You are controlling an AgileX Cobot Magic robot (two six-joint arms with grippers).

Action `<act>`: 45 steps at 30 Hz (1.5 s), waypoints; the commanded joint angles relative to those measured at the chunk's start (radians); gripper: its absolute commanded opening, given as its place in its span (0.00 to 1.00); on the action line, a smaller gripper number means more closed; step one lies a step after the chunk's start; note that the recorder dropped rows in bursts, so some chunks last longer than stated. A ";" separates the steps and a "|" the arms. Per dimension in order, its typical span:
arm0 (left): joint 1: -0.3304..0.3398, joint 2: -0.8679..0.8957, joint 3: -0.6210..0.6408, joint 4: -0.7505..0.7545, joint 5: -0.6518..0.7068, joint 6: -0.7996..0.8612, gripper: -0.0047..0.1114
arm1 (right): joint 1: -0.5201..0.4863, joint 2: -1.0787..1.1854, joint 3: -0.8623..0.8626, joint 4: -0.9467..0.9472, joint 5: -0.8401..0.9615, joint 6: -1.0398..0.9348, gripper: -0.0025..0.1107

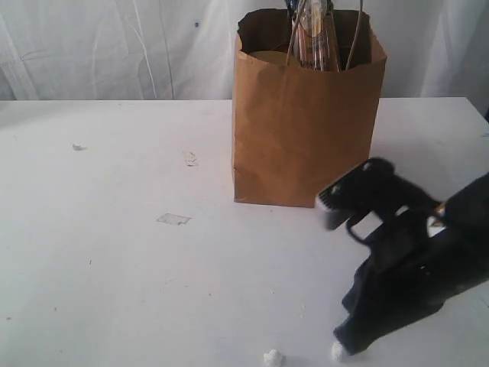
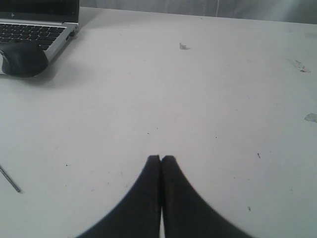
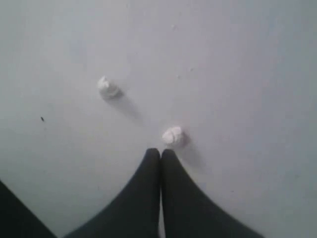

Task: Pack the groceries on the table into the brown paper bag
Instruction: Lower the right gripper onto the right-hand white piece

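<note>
In the exterior view I see the tall brown kraft paper bag (image 1: 306, 130) standing upright at the back middle of the large white worktop (image 1: 114, 290). A long packet (image 1: 312, 38), clear with dark blue at its top end, pokes out of the bag's open mouth. What else is inside I cannot tell. My right arm (image 1: 412, 267), black, comes in from the lower right and slopes steeply down. The right tool (image 1: 341, 342) is held above the worktop, over a small white foam-like lump (image 1: 338, 351). A second white lump (image 1: 273, 357) lies near it, and a flat scrap of paper (image 1: 173, 219) sits well apart. My left arm does not show here.

In the left wrist view, the left tool (image 2: 161, 158) has its two black fingers (image 2: 143, 198) pressed together with nothing between them, low over bare worktop. A silver laptop (image 2: 37, 29) and a dark mouse (image 2: 22, 58) lie beyond it at the worktop's edge.

In the right wrist view, the right tool (image 3: 160, 152) is likewise closed tight and empty. One lump (image 3: 173, 136) lies below the fingertips, outside them, and the other (image 3: 109, 88) is farther off.
</note>
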 commanded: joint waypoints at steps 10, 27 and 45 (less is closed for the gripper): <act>-0.005 -0.003 0.002 -0.006 0.004 -0.001 0.04 | 0.077 0.370 -0.081 -0.043 0.003 -0.001 0.03; -0.005 -0.003 0.002 -0.006 0.004 -0.001 0.04 | 0.077 0.450 -0.123 -0.083 0.058 0.017 0.32; -0.005 -0.003 0.002 -0.006 0.004 -0.001 0.04 | 0.077 0.507 -0.171 -0.267 0.090 0.282 0.32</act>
